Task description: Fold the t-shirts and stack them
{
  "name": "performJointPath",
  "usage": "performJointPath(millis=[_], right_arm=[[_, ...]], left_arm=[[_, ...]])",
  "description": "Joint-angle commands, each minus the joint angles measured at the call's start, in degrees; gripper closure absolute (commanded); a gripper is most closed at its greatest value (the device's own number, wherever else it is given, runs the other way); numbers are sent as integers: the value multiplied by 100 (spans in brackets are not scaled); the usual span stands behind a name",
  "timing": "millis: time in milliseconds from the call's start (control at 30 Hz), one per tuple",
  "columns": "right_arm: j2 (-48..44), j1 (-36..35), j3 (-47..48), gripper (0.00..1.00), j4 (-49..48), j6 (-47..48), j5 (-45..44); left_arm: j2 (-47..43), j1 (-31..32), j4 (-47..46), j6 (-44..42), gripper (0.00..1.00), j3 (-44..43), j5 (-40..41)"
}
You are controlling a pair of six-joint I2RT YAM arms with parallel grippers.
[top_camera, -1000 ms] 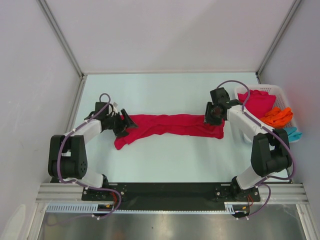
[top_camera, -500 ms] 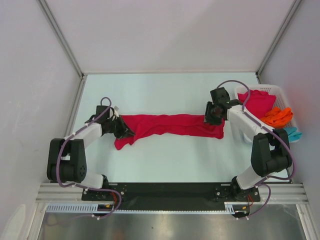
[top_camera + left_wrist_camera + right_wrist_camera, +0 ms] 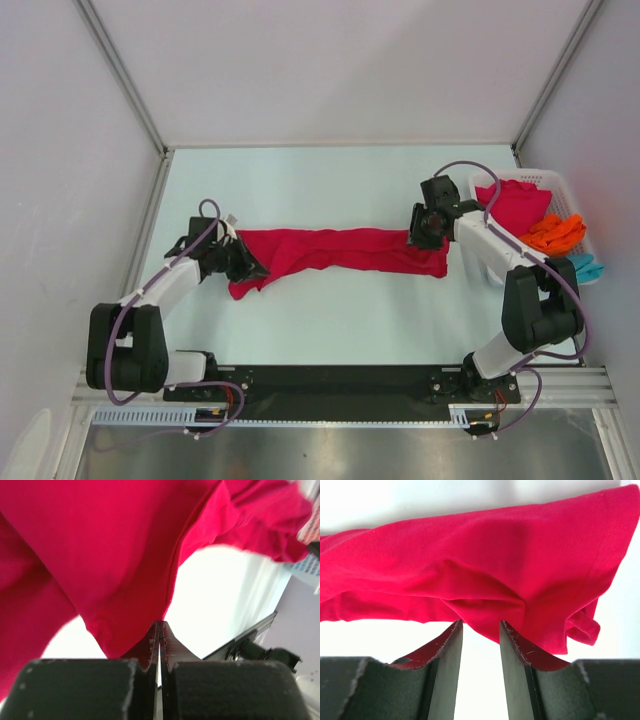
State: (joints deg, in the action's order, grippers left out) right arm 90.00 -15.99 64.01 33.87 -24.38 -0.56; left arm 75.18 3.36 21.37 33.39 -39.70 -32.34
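A crimson t-shirt (image 3: 340, 248) lies stretched in a long band across the middle of the table. My left gripper (image 3: 250, 265) is at its left end. In the left wrist view its jaws (image 3: 160, 624) are pressed together, pinching the shirt's hem (image 3: 100, 555). My right gripper (image 3: 420, 235) sits at the shirt's right end. Its fingers (image 3: 481, 622) stand apart, and a fold of the red cloth (image 3: 495, 555) rests at the tips, not squeezed. More t-shirts lie in the basket: a red one (image 3: 515, 207), an orange one (image 3: 555, 233) and a teal one (image 3: 588, 267).
The white slatted basket (image 3: 545, 173) stands at the table's right edge, just behind my right arm. Grey walls close in the table on the left, back and right. A black rail runs along the near edge.
My left gripper was open beside the shirt's left end; it has shut there, and the left arm has drawn back a little. The right arm and the shirt have stayed put.
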Motion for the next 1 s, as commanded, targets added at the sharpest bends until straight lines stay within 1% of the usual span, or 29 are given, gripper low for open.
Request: performJointPath(millis=[0, 67, 167, 267, 467, 600, 767, 867, 933, 967], right_arm=[[18, 26, -20, 59, -179, -49, 109], [18, 34, -29, 59, -179, -32, 91], [35, 61, -46, 59, -196, -40, 91], [62, 52, -64, 59, -240, -67, 126], [97, 43, -64, 58, -267, -67, 135], [106, 69, -29, 57, -249, -58, 91], [228, 87, 68, 55, -249, -76, 91], [334, 87, 129, 52, -214, -76, 65], [396, 96, 182, 52, -170, -84, -120], [405, 113, 208, 51, -153, -84, -146]], left_arm=[[-301, 236, 34, -113, 100, 384, -325], [-511, 253, 104, -131, 100, 586, -396], [-766, 253, 280, -192, 100, 718, -238], [-864, 253, 333, -192, 100, 771, -124], [-821, 253, 333, -131, 98, 710, -141], [-882, 253, 351, -70, 92, 841, -150], [-1330, 262, 281, 194, 89, 1087, -168], [-1401, 262, 281, 256, 79, 1070, -124], [-1357, 262, 281, 256, 64, 1018, -185], [-1357, 262, 272, 265, 62, 991, -194]])
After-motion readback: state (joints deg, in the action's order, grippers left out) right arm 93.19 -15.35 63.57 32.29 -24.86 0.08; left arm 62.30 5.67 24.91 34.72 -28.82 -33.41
